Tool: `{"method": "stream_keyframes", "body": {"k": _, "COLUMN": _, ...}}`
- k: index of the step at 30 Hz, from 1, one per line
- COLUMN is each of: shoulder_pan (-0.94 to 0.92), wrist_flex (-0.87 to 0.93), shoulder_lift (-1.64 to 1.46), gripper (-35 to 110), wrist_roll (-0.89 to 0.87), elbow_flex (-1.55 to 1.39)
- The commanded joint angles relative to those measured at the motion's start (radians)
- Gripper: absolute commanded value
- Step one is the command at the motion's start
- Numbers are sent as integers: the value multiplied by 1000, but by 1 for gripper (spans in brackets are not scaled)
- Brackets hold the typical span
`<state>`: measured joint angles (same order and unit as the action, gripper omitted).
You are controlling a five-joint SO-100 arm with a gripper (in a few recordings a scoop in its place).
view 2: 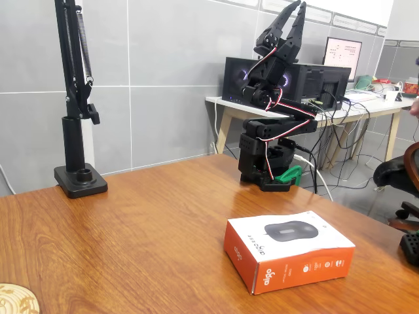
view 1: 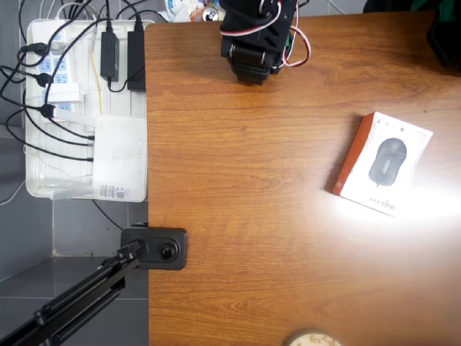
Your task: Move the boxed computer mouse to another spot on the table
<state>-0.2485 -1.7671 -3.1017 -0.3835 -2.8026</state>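
Pointing upward with fingers slightly parted, the claw (view 2: pixel 293 9) holds nothing, well apart from the boxed computer mouse (view 2: pixel 288 248) lying on the table (view 2: pixel 144 229).

The boxed computer mouse (view 2: pixel 289 253) carries small dark lettering on its white face and white marks on its orange-red side. Only the brand name "aigo" is sharp enough to read

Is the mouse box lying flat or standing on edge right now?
Lying flat: the mouse box rests on the table with its pictured face up and orange side panel vertical.
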Motion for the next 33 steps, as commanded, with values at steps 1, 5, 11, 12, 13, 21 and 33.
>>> {"method": "stream_keyframes", "body": {"k": 1, "shoulder_pan": -5, "wrist_flex": -2, "shoulder_lift": -5, "gripper": 0, "wrist_roll": -6, "elbow_flex": 2}}
{"method": "stream_keyframes", "body": {"k": 5, "shoulder_pan": -5, "wrist_flex": -2, "shoulder_lift": -5, "gripper": 0, "wrist_roll": -6, "elbow_flex": 2}}
{"method": "stream_keyframes", "body": {"k": 11, "shoulder_pan": -5, "wrist_flex": -2, "shoulder_lift": -5, "gripper": 0, "wrist_roll": -6, "elbow_flex": 2}}
{"method": "stream_keyframes", "body": {"k": 12, "shoulder_pan": -5, "wrist_flex": -2, "shoulder_lift": -5, "gripper": 0, "wrist_roll": -6, "elbow_flex": 2}}
{"method": "stream_keyframes", "body": {"k": 13, "shoulder_pan": -5, "wrist_flex": -2, "shoulder_lift": -5, "gripper": 0, "wrist_roll": -6, "elbow_flex": 2}}
{"method": "stream_keyframes", "body": {"k": 21, "shoulder_pan": -5, "wrist_flex": -2, "shoulder_lift": -5, "gripper": 0, "wrist_roll": -6, "elbow_flex": 2}}
{"method": "stream_keyframes", "body": {"k": 33, "shoulder_pan": -5, "wrist_flex": -2, "shoulder_lift": -5, "gripper": 8, "wrist_roll": 67, "elbow_flex": 2}}
